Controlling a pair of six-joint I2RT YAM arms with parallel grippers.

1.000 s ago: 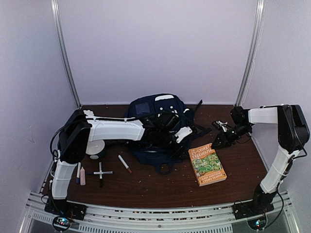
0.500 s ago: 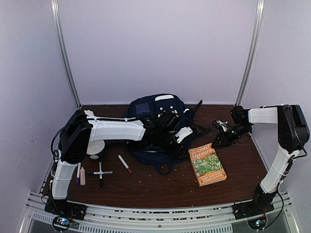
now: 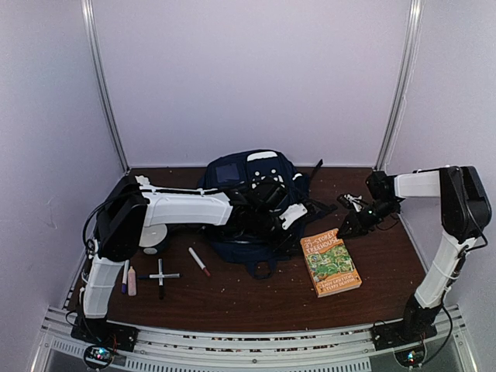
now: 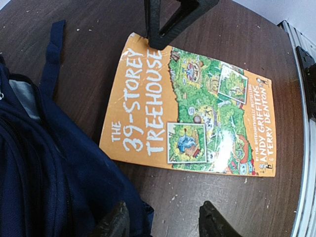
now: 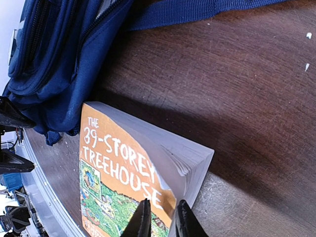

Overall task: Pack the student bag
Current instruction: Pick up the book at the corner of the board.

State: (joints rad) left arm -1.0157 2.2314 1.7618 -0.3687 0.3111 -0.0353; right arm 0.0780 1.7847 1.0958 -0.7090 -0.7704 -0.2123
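Bench [image 3: 256, 302] nearly unchanged over the last second: right hand [image 5: 161, 219] stays part open at book [image 5: 111, 165] corner, left hand [image 4: 163, 223] apart, empty beside bag [image 4: 44, 168], so nothing packed yet.

the left pincer [image 4: 163, 224] hangs over the right edge of the student bag [image 3: 248, 174]. the book [image 3: 331, 261] lies flat on the counter [image 3: 263, 302] just beyond it. the right pincer [image 5: 162, 219] sits at the book's far corner, the bag to its left. a marker [image 3: 199, 261] and crossed pens [image 3: 160, 276] lie well left of both.
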